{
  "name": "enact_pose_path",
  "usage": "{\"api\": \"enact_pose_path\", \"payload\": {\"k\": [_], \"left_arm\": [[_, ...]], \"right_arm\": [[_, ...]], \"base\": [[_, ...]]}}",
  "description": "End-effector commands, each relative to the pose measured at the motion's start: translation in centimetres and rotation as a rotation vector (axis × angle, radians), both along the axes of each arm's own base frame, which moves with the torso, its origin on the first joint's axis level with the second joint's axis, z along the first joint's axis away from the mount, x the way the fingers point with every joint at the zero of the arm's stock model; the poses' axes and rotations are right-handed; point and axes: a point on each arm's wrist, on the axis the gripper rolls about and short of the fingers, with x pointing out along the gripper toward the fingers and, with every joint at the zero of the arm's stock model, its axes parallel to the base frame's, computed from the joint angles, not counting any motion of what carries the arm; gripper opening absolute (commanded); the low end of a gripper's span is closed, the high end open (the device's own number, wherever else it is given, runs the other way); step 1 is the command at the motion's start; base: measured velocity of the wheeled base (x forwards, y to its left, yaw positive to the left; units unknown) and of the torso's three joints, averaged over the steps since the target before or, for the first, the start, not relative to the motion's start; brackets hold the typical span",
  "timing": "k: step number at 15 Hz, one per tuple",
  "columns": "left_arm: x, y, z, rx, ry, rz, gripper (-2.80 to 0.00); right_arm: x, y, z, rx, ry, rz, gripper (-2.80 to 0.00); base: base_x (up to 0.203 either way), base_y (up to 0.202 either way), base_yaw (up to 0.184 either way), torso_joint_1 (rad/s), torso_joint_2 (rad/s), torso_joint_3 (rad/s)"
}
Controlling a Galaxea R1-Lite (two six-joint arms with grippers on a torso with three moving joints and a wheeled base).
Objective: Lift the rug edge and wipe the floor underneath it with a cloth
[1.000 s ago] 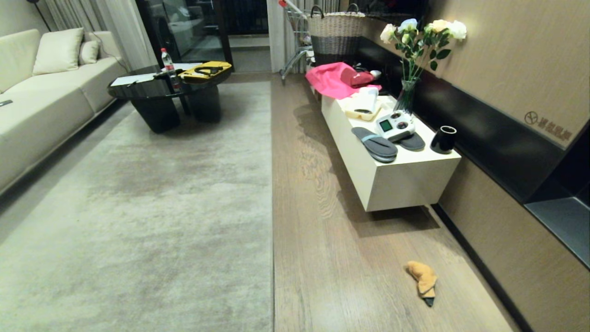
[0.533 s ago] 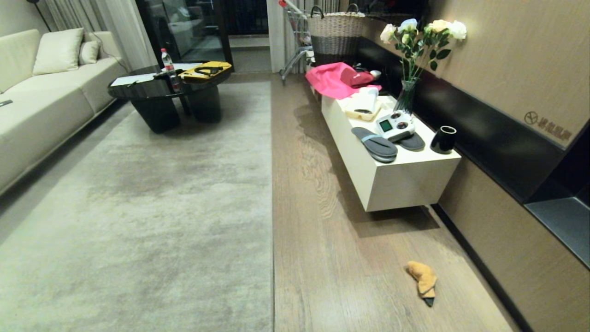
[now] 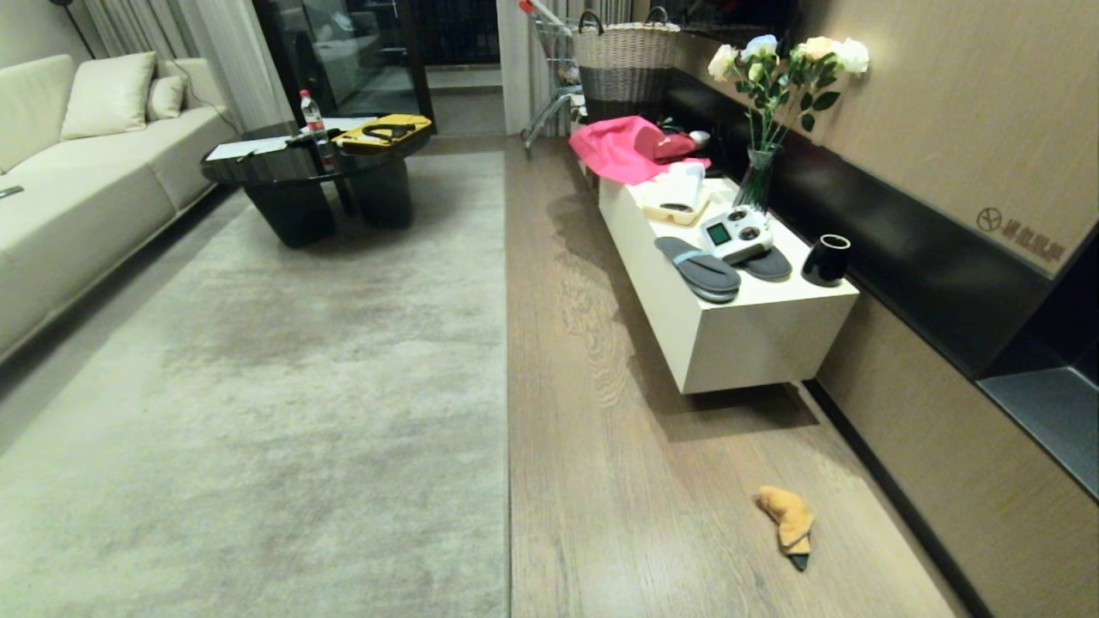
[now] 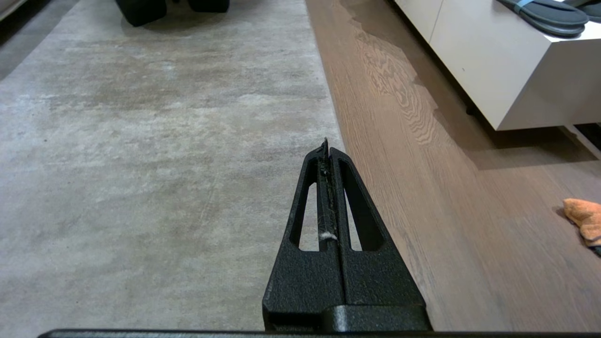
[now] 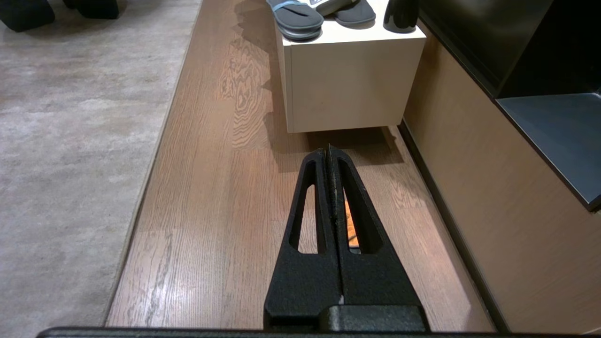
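The large pale grey rug lies flat, its long rug edge running straight away from me beside the wood floor. On the planks near the right wall lies the small orange cloth, crumpled. Neither arm shows in the head view. In the left wrist view my left gripper is shut and empty, held over the rug edge, with the cloth far off to the side. My right gripper is shut and empty above the floor; the cloth peeks through a slot in one finger.
A low white cabinet carrying slippers, a controller, a black cup and a flower vase stands along the right wall. Pink fabric lies at its far end. A black coffee table and a sofa stand at the far left.
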Motion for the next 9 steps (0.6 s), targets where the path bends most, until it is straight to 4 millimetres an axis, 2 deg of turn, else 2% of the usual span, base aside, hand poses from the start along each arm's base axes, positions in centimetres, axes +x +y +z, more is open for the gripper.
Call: {"api": "enact_pose_path", "payload": {"k": [1, 9], "left_arm": [[0.0, 0.0, 0.0, 0.0, 0.0, 0.0, -2.8], [0.01, 0.0, 0.0, 0.0, 0.001, 0.0, -2.8]], "right_arm": [[0.01, 0.0, 0.01, -0.002, 0.0, 0.0, -2.8], [0.01, 0.0, -0.02, -0.003, 0.003, 0.0, -2.8]], "base": [[0.0, 0.0, 0.0, 0.0, 0.0, 0.0], [0.0, 0.0, 0.0, 0.0, 0.0, 0.0]]}}
